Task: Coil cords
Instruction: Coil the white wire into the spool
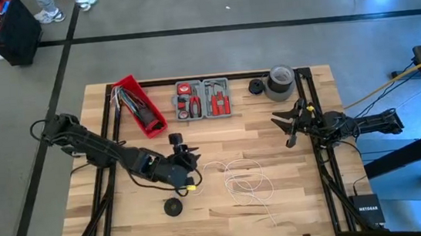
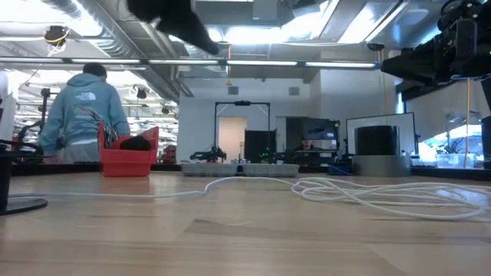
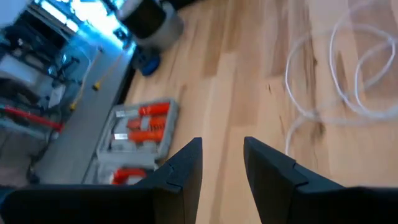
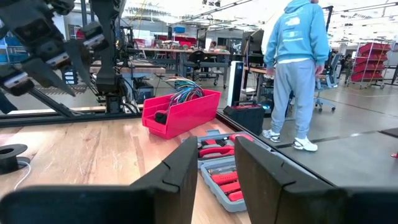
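Observation:
The white cord [image 1: 244,181] lies in loose loops on the wooden table, right of centre; it also shows in the low view [image 2: 360,192] and in the left wrist view [image 3: 323,81]. My left gripper [image 1: 192,154] hangs above the table just left of those loops. It is open, with nothing between its fingers [image 3: 222,155]. My right gripper [image 1: 285,128] waits over the table's right side, open and empty [image 4: 216,155]. A small black disc [image 1: 172,207] lies near the front edge; I cannot tell whether it is the black cord coiled.
A red bin [image 1: 138,105] of cables, a grey tool tray [image 1: 203,99], a grey tape roll [image 1: 281,82] and a small black thing [image 1: 255,86] line the far edge. A yellow cable [image 1: 392,77] runs off the table's right side. A person [image 4: 295,68] stands beyond the table.

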You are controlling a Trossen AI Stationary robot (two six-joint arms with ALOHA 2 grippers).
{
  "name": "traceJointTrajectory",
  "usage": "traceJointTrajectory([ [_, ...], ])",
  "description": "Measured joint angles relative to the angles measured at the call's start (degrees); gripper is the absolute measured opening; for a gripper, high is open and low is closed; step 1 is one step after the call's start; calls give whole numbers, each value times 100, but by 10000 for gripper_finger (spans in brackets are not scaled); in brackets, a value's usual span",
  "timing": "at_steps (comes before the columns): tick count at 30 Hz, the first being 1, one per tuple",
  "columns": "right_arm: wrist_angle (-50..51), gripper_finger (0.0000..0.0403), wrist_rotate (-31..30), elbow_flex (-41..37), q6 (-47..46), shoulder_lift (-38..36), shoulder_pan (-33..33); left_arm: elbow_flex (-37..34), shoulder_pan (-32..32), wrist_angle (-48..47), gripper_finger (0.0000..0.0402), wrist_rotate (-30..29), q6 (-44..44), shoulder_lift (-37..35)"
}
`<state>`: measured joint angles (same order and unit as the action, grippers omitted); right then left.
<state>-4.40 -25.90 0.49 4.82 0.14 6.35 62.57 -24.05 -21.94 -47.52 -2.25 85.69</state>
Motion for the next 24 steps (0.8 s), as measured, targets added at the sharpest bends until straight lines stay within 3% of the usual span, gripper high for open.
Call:
traceJointTrajectory([
  [8,-5,111,-1,0,0,0,0,0,-181,413,111,775,69,44],
  [15,-7,111,0,0,0,0,0,0,-681,512,111,678,973,630],
  [24,-9,111,0,0,0,0,0,-2,-548,409,111,618,1013,857],
])
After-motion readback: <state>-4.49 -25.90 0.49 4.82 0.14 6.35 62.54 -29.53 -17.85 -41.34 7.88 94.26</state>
